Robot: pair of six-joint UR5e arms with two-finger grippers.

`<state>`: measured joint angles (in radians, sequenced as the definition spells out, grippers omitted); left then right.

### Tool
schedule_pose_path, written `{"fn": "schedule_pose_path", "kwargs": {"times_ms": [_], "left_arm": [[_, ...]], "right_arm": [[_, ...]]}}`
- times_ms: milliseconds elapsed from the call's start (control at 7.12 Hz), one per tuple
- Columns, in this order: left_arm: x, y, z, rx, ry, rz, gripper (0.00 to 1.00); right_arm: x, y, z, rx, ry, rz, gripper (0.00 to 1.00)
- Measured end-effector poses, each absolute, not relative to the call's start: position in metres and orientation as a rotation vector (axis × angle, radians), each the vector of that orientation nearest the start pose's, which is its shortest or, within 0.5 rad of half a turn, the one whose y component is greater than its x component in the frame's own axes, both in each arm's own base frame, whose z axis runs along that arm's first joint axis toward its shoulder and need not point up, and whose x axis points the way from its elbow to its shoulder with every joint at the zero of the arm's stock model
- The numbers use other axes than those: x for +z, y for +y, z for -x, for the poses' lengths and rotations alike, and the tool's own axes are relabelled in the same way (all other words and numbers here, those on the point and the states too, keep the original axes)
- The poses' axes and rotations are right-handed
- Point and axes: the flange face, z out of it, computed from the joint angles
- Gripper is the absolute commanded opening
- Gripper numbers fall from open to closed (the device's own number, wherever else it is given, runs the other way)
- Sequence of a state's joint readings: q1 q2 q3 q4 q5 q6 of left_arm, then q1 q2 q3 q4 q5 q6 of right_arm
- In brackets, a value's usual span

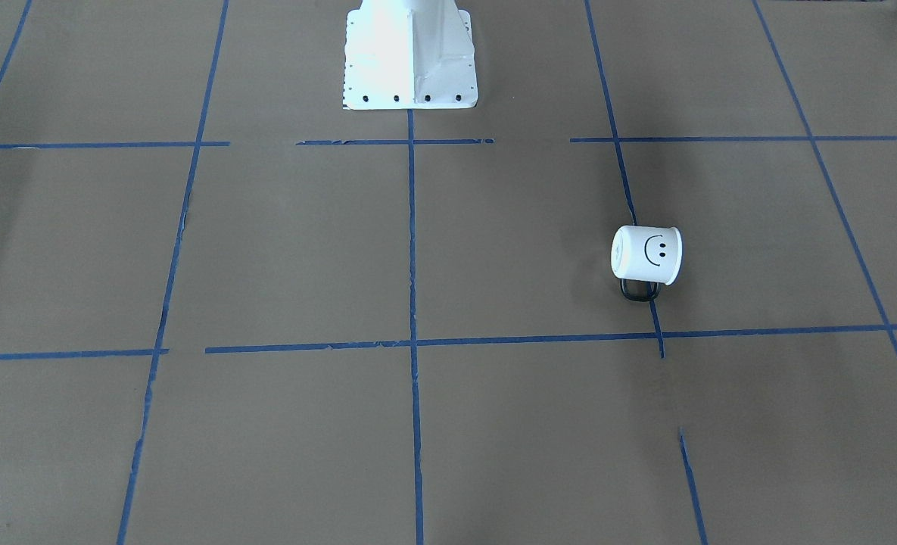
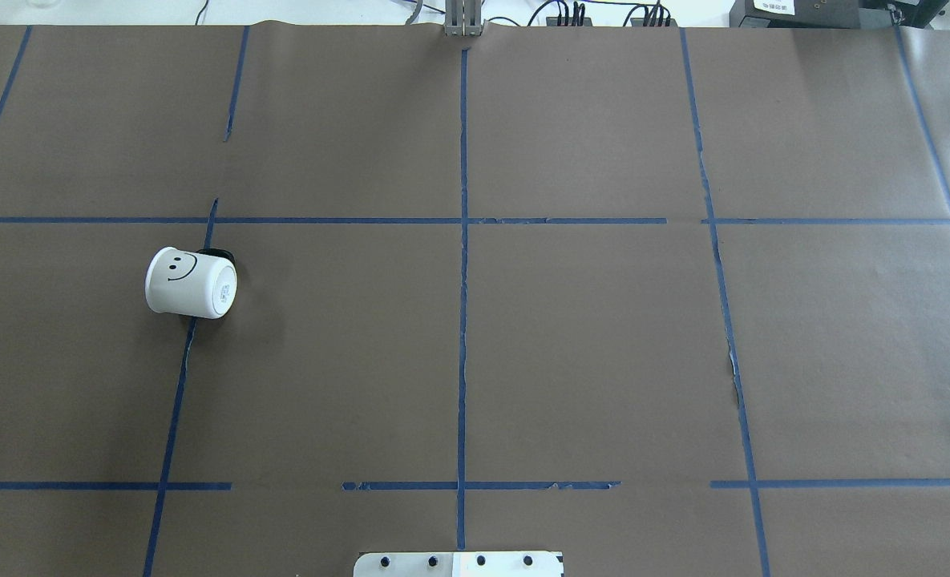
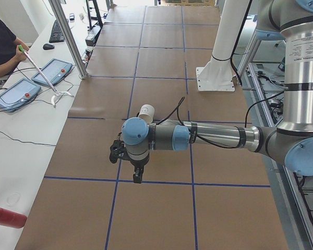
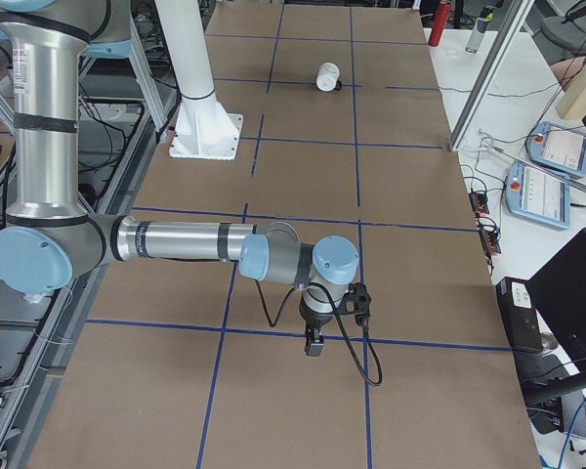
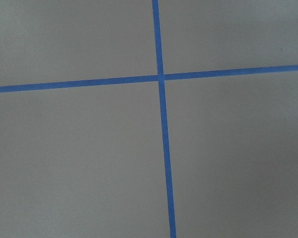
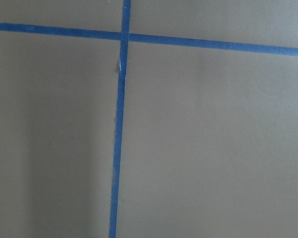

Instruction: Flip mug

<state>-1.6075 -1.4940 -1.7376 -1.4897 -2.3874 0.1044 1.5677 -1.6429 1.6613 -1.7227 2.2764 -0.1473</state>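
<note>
Nearest the left-end camera, the left arm (image 3: 208, 136) extends level over the table (image 1: 304, 250), with the left gripper (image 3: 137, 177) pointing straight down, high above a crossing of blue tape (image 1: 412, 250) lines. Whether its fingers are spread or closed cannot be told from this view. The left wrist camera shows only brown paper and a tape crossing.

In the right-end view the right arm (image 4: 186, 241) holds a matching pose, and the right gripper (image 4: 313, 344) points down, well above another tape line. Its finger spacing cannot be told either. The right wrist camera shows only paper and tape.

The mug (image 1: 645, 255) lies on its side on the robot's left half of the table, across a tape line and well apart from both grippers. The smiley face points up. The closed base faces the table centre and the mouth faces away from it. The black handle (image 1: 640, 292) rests on the paper on the operators' side. The white pedestal (image 1: 410, 57) stands at the robot's edge of the table.
</note>
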Motion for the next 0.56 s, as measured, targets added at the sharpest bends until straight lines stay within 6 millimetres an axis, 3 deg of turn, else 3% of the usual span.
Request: {"fn": "schedule_pose_path", "kwargs": {"times_ms": [562], "left_arm": [[0.6045,-0.4603,0.0776,0.075,0.809,-0.092,1.00]], "right_arm": [[0.6676,-0.4504,-0.0673,-0.097,-0.712,0.077,1.00]]}}
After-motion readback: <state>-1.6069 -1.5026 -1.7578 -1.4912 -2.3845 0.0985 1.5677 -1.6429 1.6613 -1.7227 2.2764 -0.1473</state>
